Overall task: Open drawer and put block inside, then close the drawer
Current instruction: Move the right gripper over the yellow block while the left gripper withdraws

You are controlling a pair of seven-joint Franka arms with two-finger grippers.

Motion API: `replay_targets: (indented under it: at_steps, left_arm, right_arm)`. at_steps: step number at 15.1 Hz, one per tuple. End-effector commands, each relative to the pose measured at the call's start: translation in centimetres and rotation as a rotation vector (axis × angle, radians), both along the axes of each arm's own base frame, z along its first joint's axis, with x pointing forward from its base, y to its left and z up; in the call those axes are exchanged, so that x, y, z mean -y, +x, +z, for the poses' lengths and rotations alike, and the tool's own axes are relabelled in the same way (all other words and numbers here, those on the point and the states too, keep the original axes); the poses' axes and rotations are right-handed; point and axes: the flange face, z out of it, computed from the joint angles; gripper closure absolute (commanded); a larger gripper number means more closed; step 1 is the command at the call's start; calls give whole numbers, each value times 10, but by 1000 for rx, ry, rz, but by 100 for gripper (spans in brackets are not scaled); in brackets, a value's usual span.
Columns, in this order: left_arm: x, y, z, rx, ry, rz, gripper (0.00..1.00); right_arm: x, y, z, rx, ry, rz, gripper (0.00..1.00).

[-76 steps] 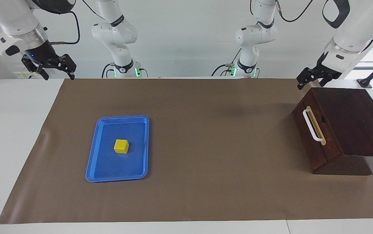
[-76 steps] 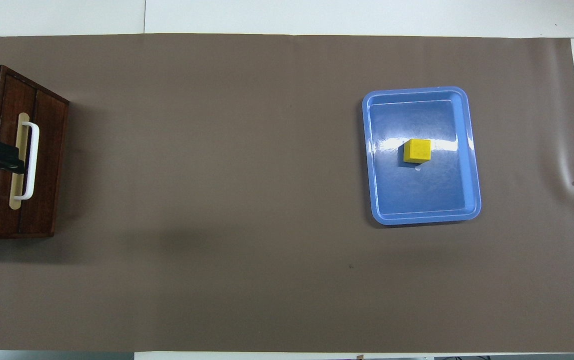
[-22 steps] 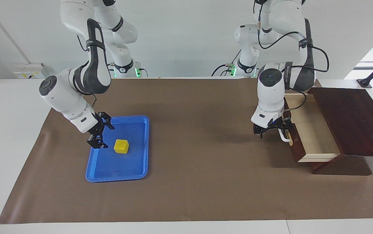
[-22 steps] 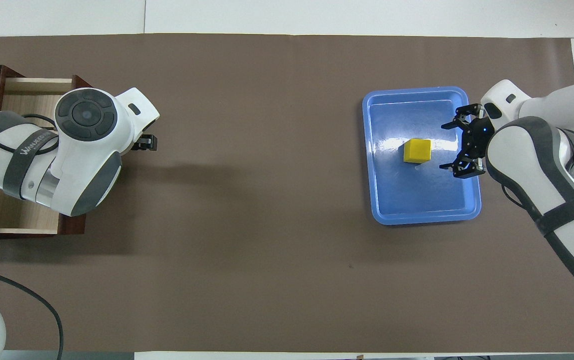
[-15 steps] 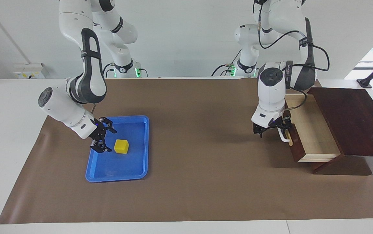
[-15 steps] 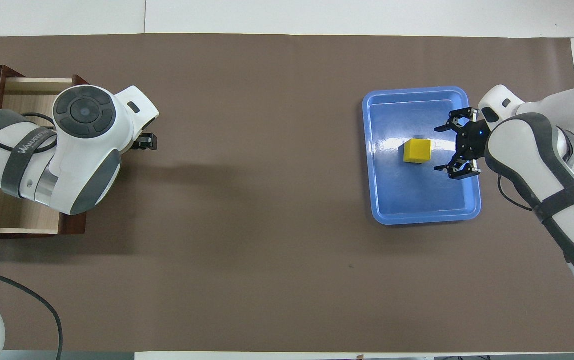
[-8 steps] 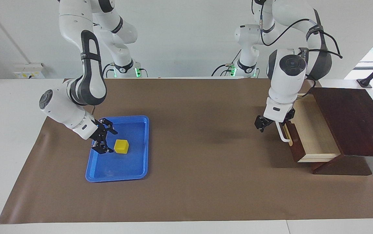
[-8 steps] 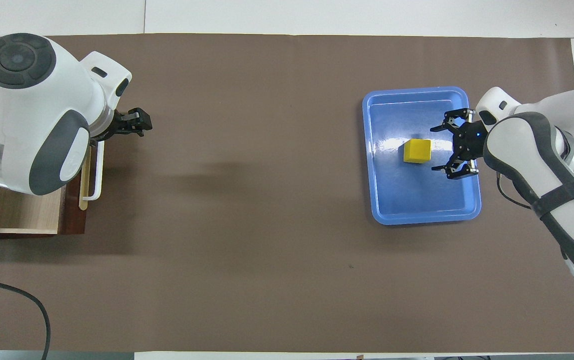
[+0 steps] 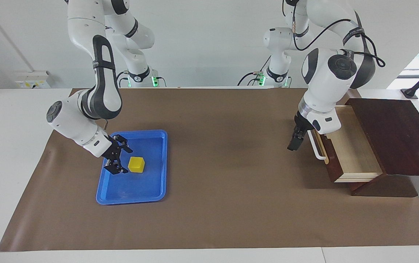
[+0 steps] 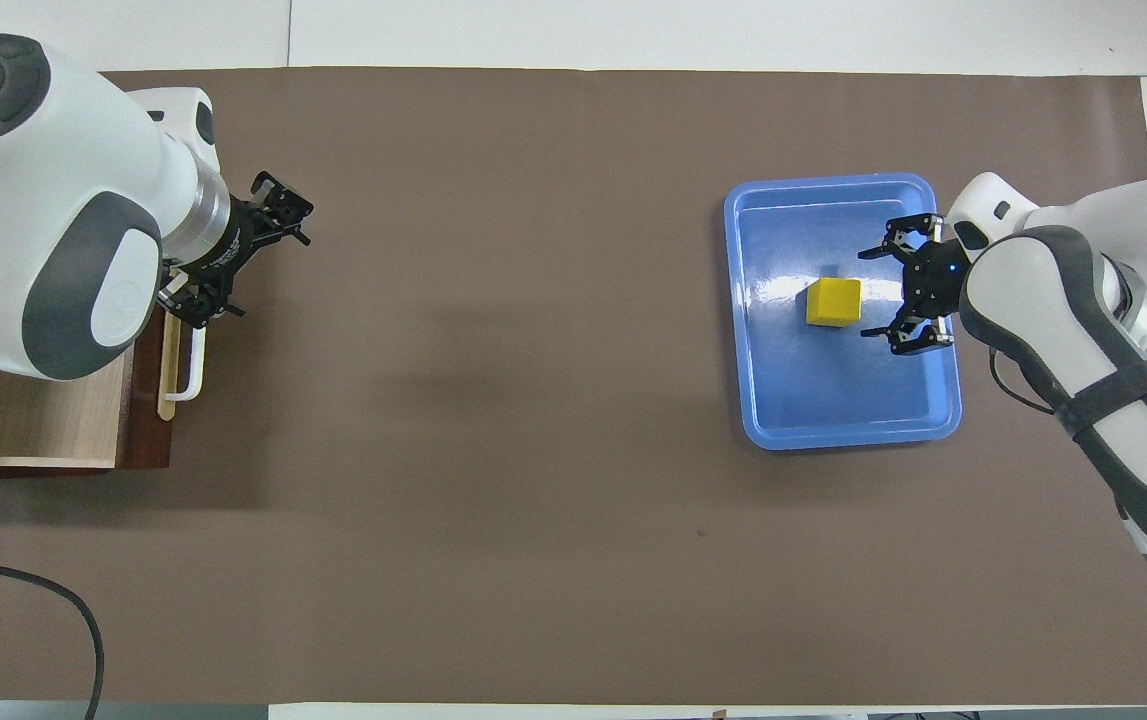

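Block (image 9: 136, 164), small and yellow, resting flat in the middle of a blue tray (image 9: 158, 190) toward the right arm's end of the table; untouched, nothing gripping it; tray lying on the brown mat (image 9: 216, 204). Right gripper (image 9: 118, 157) low over the tray just beside the block, on its side toward the right arm's end, jaws spread wide with the fingertips short of the cube, holding nothing. Drawer (image 9: 351, 146) pulled out of the dark wooden cabinet (image 9: 395, 135) at the left arm's end of the table, pale wood interior showing bare, white bar handle (image 9: 317, 148) on its front facing the mat's middle. Left gripper (image 9: 294, 140) in the air over the mat just in front of the drawer, close to the handle but clear of it, fingers parted, seen spread in the overhead view, and gripping nothing.
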Motion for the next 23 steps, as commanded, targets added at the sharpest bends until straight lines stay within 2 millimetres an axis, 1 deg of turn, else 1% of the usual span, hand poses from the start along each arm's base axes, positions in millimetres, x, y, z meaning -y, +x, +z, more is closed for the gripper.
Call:
replay_targets:
  at_steps: [1, 3, 5, 6, 7, 12, 13, 14, 17, 18, 19, 21, 22, 23]
  left_arm:
    - [7, 8, 6, 5, -20, 280, 0]
    - [12, 3, 12, 2, -21, 359, 0]
    - [34, -5, 13, -1, -9, 446, 0]
    - [45, -9, 14, -3, -10, 456, 0]
    - [49, -12, 15, -14, -4, 462, 0]
    - [51, -13, 21, -25, -12, 490, 0]
    - [53, -14, 23, -27, -10, 505, 0]
    - [54, -19, 29, -27, -6, 521, 0]
    - [72, -33, 38, -34, 3, 526, 0]
    - [80, -38, 37, -34, 6, 513, 0]
    - [82, -38, 36, -30, 4, 512, 0]
    - [82, -37, 40, -23, -5, 517, 0]
    - [88, -39, 40, -24, -3, 508, 0]
    - [99, -46, 37, -26, 2, 487, 0]
  right_arm:
    - [-1, -3, -5, 12, 14, 11, 0]
    - [-1, -4, -6, 9, 14, 13, 0]
    - [-1, -8, -10, 9, 12, 24, 0]
    - [0, -9, -10, 11, 11, 33, 0]
    - [1, -9, -11, 10, 12, 32, 0]
    - [-2, -9, -11, 14, 12, 40, 0]
    - [-2, -9, -11, 19, 12, 52, 0]
    - [-2, -10, -11, 21, 11, 57, 0]
    - [-2, -11, -13, 26, 23, 52, 0]
    - [-1, -11, -13, 40, 15, 50, 0]
    - [-1, -15, -19, 38, 9, 48, 0]
    - [-8, -15, -20, 50, 1, 53, 0]
    - [-8, -15, -20, 50, 0, 51, 0]
    - [-8, -15, -20, 50, 0, 51, 0]
